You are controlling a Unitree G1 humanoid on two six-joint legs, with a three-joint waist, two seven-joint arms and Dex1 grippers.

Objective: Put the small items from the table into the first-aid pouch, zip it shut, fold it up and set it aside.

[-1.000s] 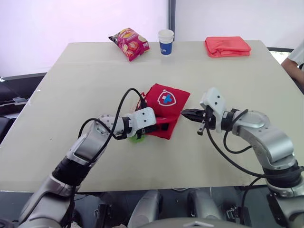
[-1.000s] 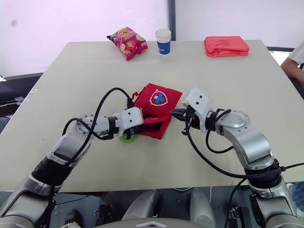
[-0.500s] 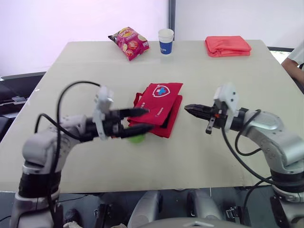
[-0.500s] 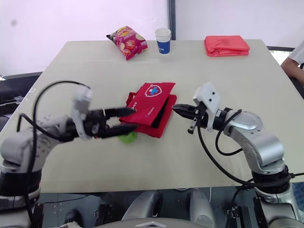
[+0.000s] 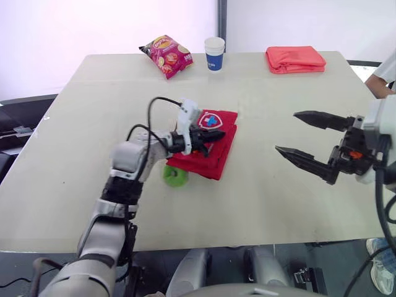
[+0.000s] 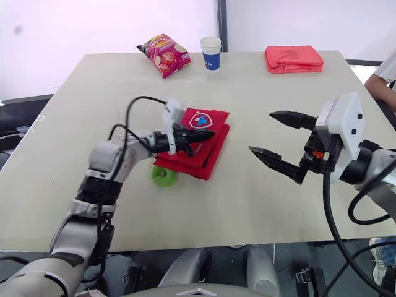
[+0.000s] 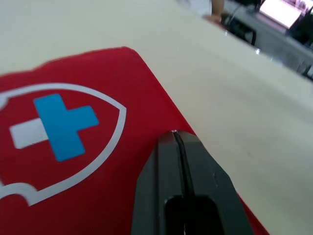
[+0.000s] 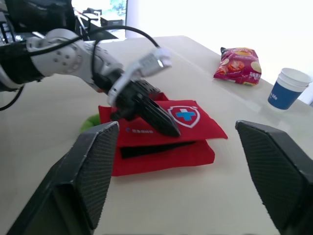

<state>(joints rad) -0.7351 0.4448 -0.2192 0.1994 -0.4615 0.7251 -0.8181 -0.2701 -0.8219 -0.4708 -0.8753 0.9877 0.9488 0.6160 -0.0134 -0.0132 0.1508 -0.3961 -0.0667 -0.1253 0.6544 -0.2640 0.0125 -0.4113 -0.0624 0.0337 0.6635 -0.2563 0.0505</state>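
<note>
Fingers [image 7: 161, 186] of your left gripper [image 5: 209, 137] are pressed together with nothing visible between them, their tips lying on the top flap of the red first-aid pouch [image 5: 218, 153], just beside its cross emblem [image 7: 63, 125]. Your right gripper [image 6: 260, 131] hangs spread wide and empty, well apart from the pouch on its right side. A green item [image 5: 175, 176] sits touching the pouch's near left corner, outside it. Expect light, soft, floppy fabric that will likely slide; pinch the flap's edge rather than press its middle

Beige table [image 5: 260, 204] with pouch [image 5: 216, 158], green item [image 5: 175, 176], crisp bag [image 5: 166, 54], cup [image 5: 215, 54], red cloth [image 5: 295, 59]
</note>
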